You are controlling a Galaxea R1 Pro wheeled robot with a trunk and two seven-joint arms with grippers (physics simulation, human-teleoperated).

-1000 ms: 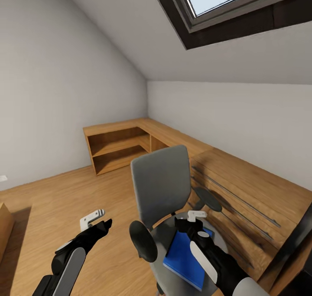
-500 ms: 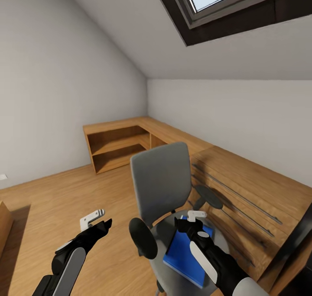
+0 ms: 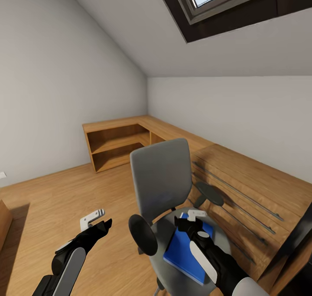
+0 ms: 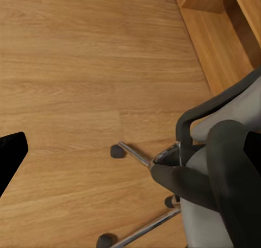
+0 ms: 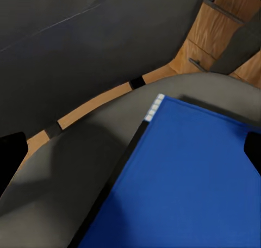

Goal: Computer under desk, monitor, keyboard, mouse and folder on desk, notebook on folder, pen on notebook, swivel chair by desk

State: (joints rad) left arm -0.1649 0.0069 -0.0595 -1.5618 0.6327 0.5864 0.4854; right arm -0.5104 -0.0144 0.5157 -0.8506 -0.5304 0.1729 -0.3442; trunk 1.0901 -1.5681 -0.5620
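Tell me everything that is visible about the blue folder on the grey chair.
The flat blue folder has a plain matte cover and a black spine edge with small white marks at one corner. It is closed and lies flat on the seat of the grey padded swivel chair. The right gripper hovers above its far end, jaws open, not visibly touching it.

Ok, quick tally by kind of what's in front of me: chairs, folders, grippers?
Swivel chair: 1
Blue folder on its seat: 1
Grippers: 2, the left gripper over the floor, the right gripper above the folder
Total: 4
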